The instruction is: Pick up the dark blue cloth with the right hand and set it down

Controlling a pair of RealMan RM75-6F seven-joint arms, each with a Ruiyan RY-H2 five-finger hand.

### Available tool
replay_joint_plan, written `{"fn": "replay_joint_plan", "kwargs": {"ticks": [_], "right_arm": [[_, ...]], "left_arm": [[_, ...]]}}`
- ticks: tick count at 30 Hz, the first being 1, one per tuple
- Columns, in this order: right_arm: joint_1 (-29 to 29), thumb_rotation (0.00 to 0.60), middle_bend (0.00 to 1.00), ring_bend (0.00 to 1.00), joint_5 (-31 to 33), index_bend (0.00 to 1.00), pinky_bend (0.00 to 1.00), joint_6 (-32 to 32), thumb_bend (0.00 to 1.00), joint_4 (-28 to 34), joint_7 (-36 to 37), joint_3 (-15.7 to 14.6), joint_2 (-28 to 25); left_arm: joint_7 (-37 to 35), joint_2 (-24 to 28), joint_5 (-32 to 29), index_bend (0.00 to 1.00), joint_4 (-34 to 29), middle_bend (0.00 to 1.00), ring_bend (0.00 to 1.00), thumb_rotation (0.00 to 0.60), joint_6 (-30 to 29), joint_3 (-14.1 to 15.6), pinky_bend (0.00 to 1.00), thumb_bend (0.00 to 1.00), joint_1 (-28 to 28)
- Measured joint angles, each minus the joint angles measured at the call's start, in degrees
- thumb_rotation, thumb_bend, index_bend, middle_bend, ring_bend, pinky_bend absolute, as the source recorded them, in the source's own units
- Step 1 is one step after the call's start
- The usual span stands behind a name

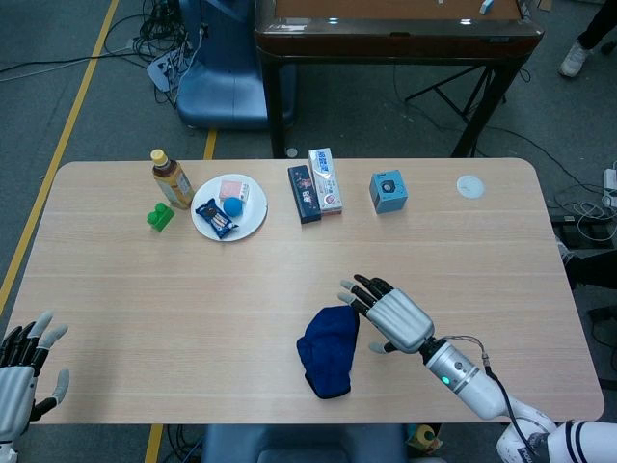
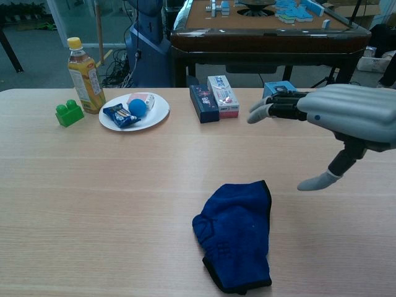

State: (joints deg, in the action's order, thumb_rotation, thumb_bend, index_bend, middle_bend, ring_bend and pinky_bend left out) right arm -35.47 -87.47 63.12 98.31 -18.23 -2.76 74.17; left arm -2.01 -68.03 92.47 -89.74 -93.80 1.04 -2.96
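Item: dark blue cloth [image 1: 328,351], which we record lying flat on the worktop [image 1: 193,289], near its front edge. Right hand [image 1: 395,318]: we log it just right of the cloth, raised clear of it, fingers spread wide, holding nothing. Left hand [image 1: 19,371]: far left of the cloth at the worktop's corner, fingers apart, empty.

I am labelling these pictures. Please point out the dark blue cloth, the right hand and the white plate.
dark blue cloth [image 2: 238,238]: chest view, middle of the fabric.
right hand [image 1: 393,318]: head view, grey back of the hand.
white plate [image 2: 157,114]: chest view, bare right rim.
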Motion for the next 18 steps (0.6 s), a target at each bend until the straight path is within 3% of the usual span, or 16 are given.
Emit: {"fn": "replay_joint_plan", "kwargs": {"ticks": [5, 18], "right_arm": [[4.0, 0.600, 0.20, 0.14, 0.8, 0.10, 0.20, 5.5, 0.18, 0.2, -1.1, 0.1, -2.4], [16.9, 0.600, 0.21, 0.14, 2.0, 0.11, 0.20, 19.2, 0.18, -0.2, -0.6, -1.0, -9.8]], "left_arm": [[-0.1, 0.0, -0.2, 0.17, 0.2, 0.00, 0.05, 0.600, 1.0, -0.2, 0.00, 0.44, 0.7], [0.8, -0.5, -0.1, 0.17, -0.4, 0.00, 0.05, 0.600, 3.2, -0.9, 0.00, 0.44, 2.8]]}}
